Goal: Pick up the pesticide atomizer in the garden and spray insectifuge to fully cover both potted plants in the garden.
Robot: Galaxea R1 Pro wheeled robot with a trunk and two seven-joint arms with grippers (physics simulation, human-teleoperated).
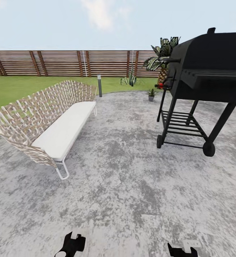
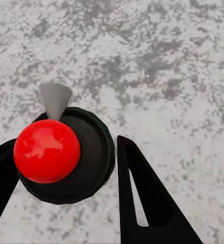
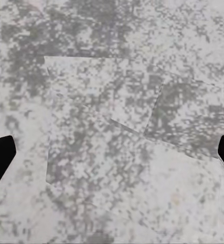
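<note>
Grey stone paving (image 1: 132,185) beneath left hand (image 2: 66,173) clasping pesticide atomizer (image 2: 47,151)

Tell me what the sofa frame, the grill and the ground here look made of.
Sofa: woven pale strips, wicker-like, on thin white tube legs, with a matte white cushion. Grill: matte black, probably painted metal, judging by its slatted shelf and thin straight legs. Paving: mottled grey stone or concrete, with faint slab seams in the right wrist view.
</note>
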